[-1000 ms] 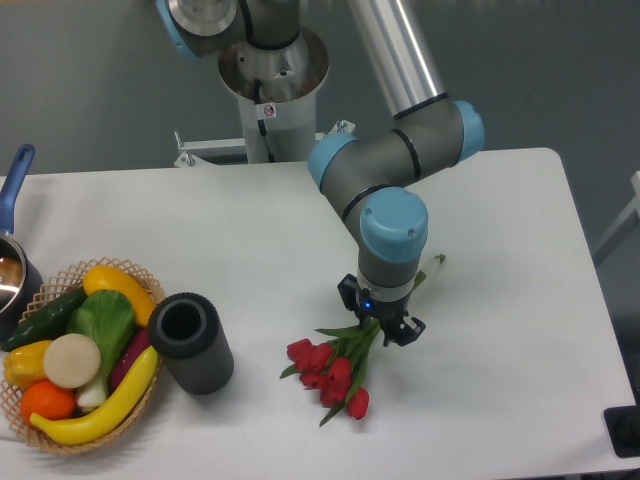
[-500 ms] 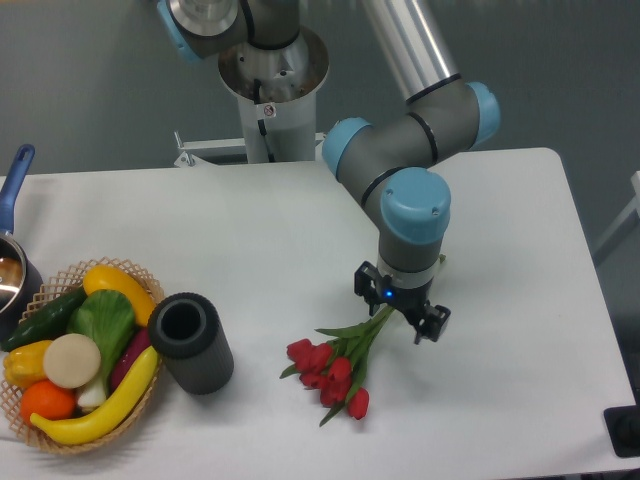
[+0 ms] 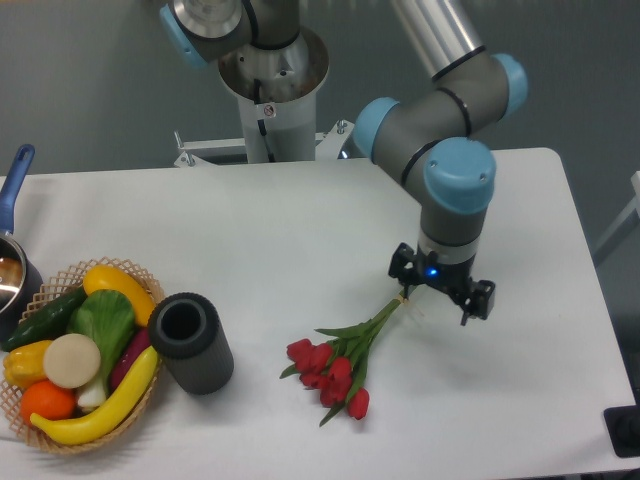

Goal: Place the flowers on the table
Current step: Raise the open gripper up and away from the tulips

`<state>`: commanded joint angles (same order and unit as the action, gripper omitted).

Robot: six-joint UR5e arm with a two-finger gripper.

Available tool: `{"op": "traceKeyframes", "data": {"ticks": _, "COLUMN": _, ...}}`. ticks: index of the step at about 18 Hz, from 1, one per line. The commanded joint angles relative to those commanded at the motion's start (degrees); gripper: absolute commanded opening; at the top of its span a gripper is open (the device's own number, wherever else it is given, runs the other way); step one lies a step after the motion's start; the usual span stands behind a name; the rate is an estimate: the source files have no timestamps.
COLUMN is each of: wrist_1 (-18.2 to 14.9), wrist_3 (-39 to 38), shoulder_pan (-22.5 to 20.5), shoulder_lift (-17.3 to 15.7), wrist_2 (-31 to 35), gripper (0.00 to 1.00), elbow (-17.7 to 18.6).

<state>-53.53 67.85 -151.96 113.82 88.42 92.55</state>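
Observation:
The flowers (image 3: 335, 368), a bunch of red tulip buds with green stems, lie flat on the white table (image 3: 250, 225) right of centre near the front. The buds point front-left, and the stem ends reach up to the right. My gripper (image 3: 441, 296) hangs well above the stem ends, a little to their right. Its fingers (image 3: 403, 268) are spread apart and hold nothing. The left finger is above the stem tips; it does not touch them.
A black cylinder (image 3: 190, 342) lies left of the flowers. A wicker basket (image 3: 60, 272) of produce sits at the front left. A pot with a blue handle (image 3: 14, 185) is at the left edge. The robot base (image 3: 272, 85) stands behind the table.
The gripper has moved right and slightly back, off the middle of the stems to their ends. The flowers stay on the table where they were.

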Motion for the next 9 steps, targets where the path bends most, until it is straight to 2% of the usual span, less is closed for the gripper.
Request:
{"op": "traceKeyframes", "data": {"ticks": 4, "wrist_1": -0.4, "wrist_3": 6.4, "shoulder_pan": -0.1, "shoulder_lift": -0.2, "wrist_2": 0.4, "gripper": 1.0, "elbow": -0.5}}
{"op": "traceKeyframes", "data": {"ticks": 9, "wrist_1": -0.4, "wrist_3": 6.5, "shoulder_pan": 0.0, "shoulder_lift": -0.5, "wrist_2": 0.4, "gripper": 1.0, "elbow": -0.2}}
